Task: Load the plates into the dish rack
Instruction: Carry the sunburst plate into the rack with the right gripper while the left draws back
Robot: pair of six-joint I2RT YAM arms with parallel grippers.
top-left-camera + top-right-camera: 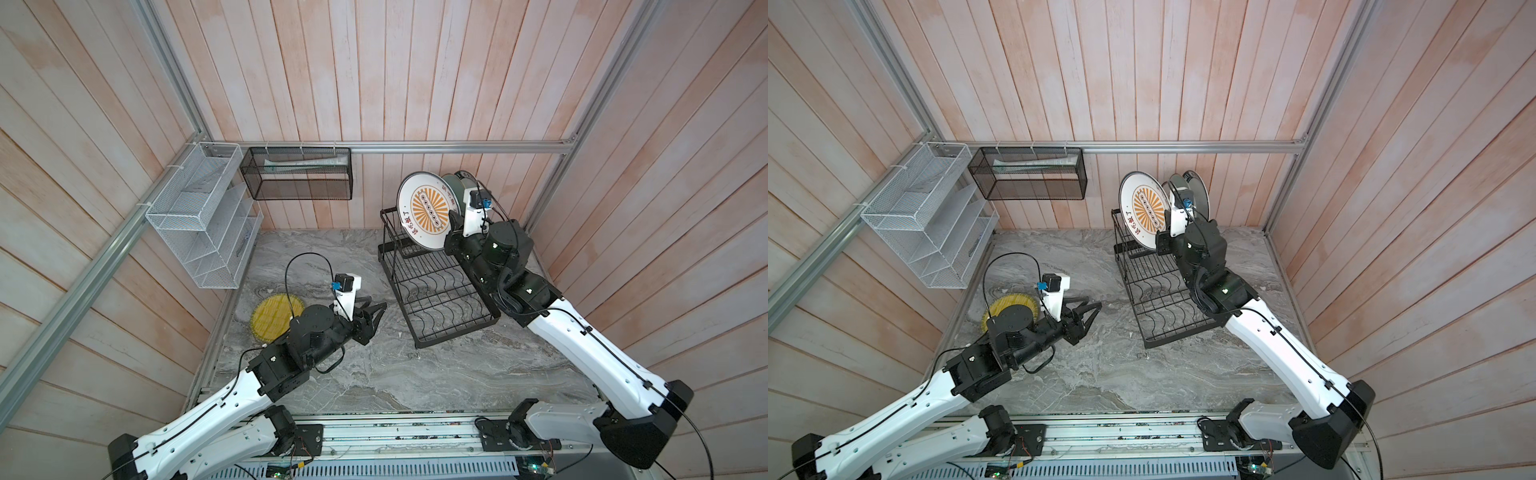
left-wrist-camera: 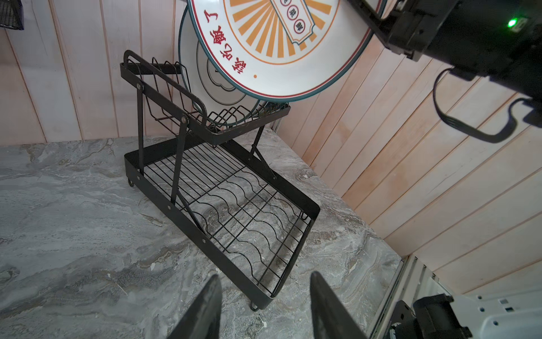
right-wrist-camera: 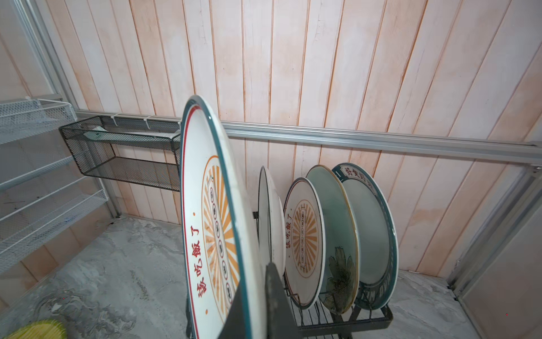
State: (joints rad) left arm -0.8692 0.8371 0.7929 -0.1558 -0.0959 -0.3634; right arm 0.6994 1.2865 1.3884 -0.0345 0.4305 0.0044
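Right now the step in hand looks like slotting the fifth plate. The right gripper (image 3: 255,276) is clamped on the rim of the big sunburst plate (image 1: 428,210) and holds it on edge, with the painted face visible from the gripper's wrist.

Directly below the gripper sits the top basket (image 2: 161,102) of the dish rack (image 2: 187,224). The plate's lower rim hangs close over the basket wires, and I cannot tell whether it touches them. Behind the held plate, further along the basket from the gripper, four plates stand in their slots:
- a green-ringed plate (image 3: 271,223)
- a smaller sunburst plate (image 3: 303,240)
- a floral plate (image 3: 337,234)
- a lettered plate (image 3: 372,232), farthest off

The left gripper (image 2: 265,276) hovers over the table (image 1: 395,374), its jaws partly apart and empty, pointing at the dish rack ahead of it. The yellow plate (image 1: 270,316) lies flat on the table behind it, beside its wrist. It is the only plate neither racked nor held.

Next, I judge, the right gripper has to bring its plate straight down, so the rim drops between two free wires on the near side of the green-ringed plate. It should keep the plate upright and let go only once the wires carry it. A tilt toward the neighbour could knock the two together.

After that the yellow plate remains. Lying flat, it will probably need a grip at its raised edge.
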